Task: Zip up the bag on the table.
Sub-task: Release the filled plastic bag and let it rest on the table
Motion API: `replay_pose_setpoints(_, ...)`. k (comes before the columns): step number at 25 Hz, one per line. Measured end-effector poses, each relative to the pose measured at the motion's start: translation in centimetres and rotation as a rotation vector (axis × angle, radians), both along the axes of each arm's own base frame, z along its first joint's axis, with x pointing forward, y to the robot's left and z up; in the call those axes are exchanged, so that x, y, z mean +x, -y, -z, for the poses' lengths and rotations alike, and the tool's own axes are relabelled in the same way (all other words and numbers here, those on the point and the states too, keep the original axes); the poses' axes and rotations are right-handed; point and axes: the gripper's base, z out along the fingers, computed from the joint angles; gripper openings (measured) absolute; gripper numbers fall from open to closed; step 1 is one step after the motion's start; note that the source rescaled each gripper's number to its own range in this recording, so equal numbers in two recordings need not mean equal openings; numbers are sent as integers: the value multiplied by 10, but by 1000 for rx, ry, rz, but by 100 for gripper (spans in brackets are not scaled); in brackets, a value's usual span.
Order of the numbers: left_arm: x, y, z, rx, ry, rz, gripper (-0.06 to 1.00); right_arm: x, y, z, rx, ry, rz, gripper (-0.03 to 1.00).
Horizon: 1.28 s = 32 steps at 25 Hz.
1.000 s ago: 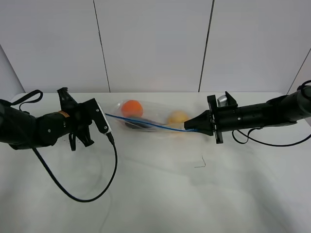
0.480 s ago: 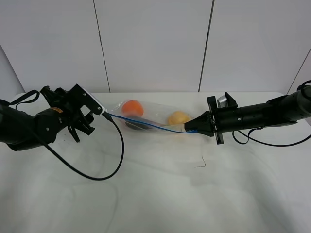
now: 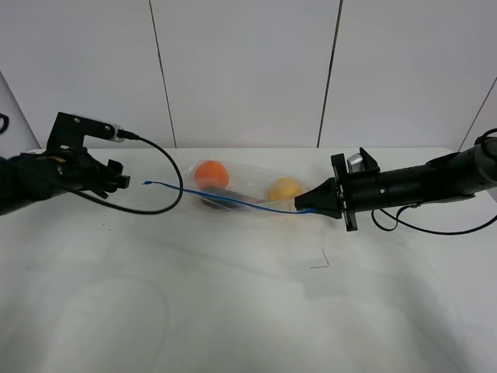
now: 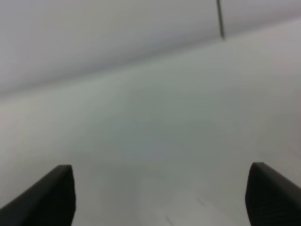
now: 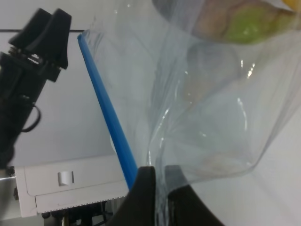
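Left hand (image 3: 115,179) gapes wide, empty, at 9 o'clock of the bag (image 3: 233,183), clear of the blue zip strip (image 3: 225,200); right hand (image 3: 304,205) pinches the bag's 3 o'clock corner above the counter (image 3: 233,311). Likely checking closure; next, pinch any open stretch. Seal itself unreadable; left wrist view blurred.

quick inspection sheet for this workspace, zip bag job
surface: white table
job's things: clear bag on the table, with orange, yellow and dark produce inside; blue zip strip along one edge; sealed or not, cannot tell
clutter: small dark bent mark on the table
end effectors: right end effector shut on the bag's end; left end effector open, empty, apart from the bag
cables: black cable loops by the left arm; another under the right arm
surroundings: white panelled wall
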Motion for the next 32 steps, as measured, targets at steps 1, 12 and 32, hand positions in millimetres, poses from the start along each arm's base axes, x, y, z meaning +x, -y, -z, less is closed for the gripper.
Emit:
replay_pose_setpoints(1,3,-3,-3,-36,-71,11,100,0,0,0,0,0,0,0)
replay_pose_setpoints(12,17,-3,-55,-320,-642,37,100,0,0,0,1,-3,3,0)
replay_pose_setpoints(32,-12,-14,-61,-300,-1041,-216,100,0,0,0,1,-3,3,0)
